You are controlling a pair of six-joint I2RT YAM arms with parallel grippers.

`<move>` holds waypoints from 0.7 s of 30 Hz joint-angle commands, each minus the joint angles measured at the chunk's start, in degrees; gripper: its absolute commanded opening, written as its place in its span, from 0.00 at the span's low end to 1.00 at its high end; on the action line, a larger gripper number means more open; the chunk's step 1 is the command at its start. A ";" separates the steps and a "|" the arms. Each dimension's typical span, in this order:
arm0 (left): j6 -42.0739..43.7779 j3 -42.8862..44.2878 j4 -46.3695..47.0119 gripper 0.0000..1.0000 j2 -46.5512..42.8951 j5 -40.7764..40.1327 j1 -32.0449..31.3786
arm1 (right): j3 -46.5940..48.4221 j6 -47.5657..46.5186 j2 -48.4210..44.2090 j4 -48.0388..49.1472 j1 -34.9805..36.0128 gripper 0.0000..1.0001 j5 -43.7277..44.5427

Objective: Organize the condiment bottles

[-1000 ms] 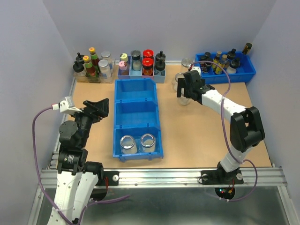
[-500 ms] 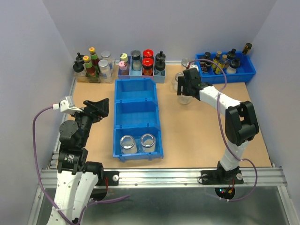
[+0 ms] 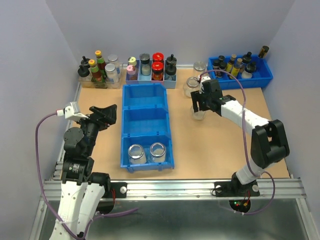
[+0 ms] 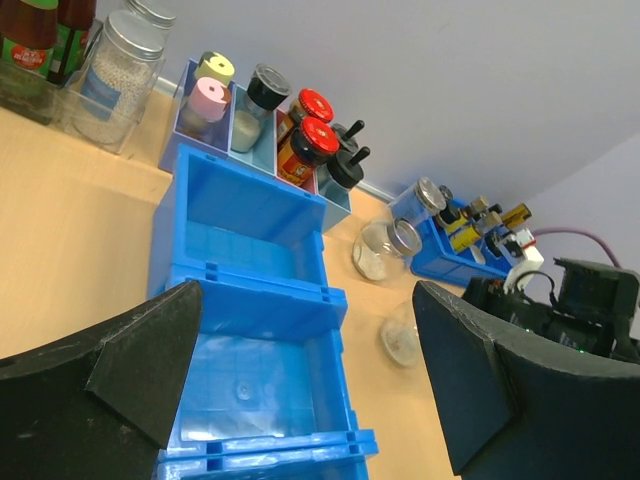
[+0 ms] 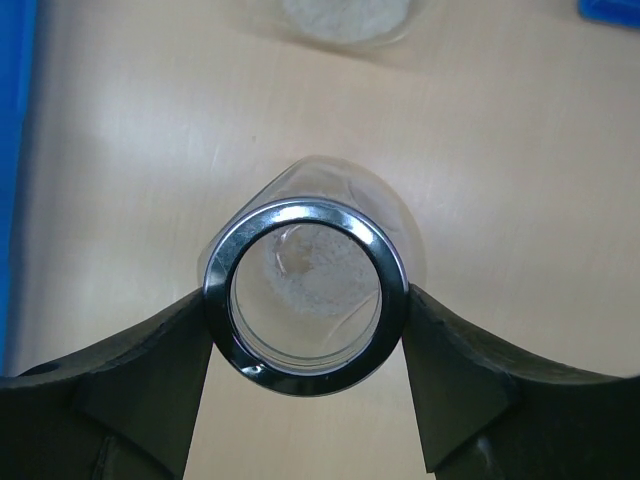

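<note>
The right gripper (image 3: 198, 104) is clamped on the held jar (image 5: 305, 297). In the right wrist view 1 finger presses each side of the silver threaded neck, and the glass body shows offset behind the ring, so the jar looks slightly tilted. It sits over the tabletop (image 3: 220, 140), right of the blue bin (image 3: 147, 108). I cannot tell whether its base is off the wood. The left gripper (image 3: 103, 115) hangs with its fingers apart, left of the bin, holding nothing.

2 binned jars (image 3: 136, 154) stand side by side in the near compartment. The open jar (image 3: 190, 86) and the lidded jar (image 3: 199, 66) wait near the far edge.

The step in hand looks like setting the held jar down and gripping it again in place. The grip is on a smooth round neck, so it is probably best to keep the squeeze firm and move slowly, because glass can pivot between 2 pads. Once it is gripped again, lift enough for the base to pass over the bin's right wall, then travel left. The near compartment seems full across its width, so the middle compartment is the likelier target. Lower the jar until its base rests flat, then release it and rise straight up so the fingers do not drag the neck.
</note>
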 commanded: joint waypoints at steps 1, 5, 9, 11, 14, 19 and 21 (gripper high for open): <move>-0.63 -0.75 4.86 0.97 0.19 1.96 0.00 | -4.12 -7.52 -8.00 2.97 -0.19 0.49 -9.75; -0.98 -1.02 4.95 0.97 0.19 2.40 0.00 | -5.45 -8.85 -10.56 2.62 -0.19 0.64 -12.49; -1.07 -1.28 4.95 0.97 -0.08 2.49 0.00 | -6.77 -8.93 -10.74 1.57 -0.19 0.66 -13.71; -1.16 -1.72 4.95 0.97 -0.25 2.49 0.00 | -7.12 -9.20 -10.13 1.22 -0.19 0.66 -14.25; -1.07 -1.81 4.95 0.97 -0.25 2.49 0.00 | -7.39 -9.98 -9.42 1.04 -0.19 0.68 -14.95; -1.07 -1.81 4.95 0.97 -0.52 2.23 0.00 | -7.39 -11.22 -8.63 1.04 -0.10 0.80 -17.24; -1.07 -1.90 4.95 0.97 -0.43 2.23 0.00 | -7.39 -11.13 -8.28 0.95 -0.18 0.88 -17.59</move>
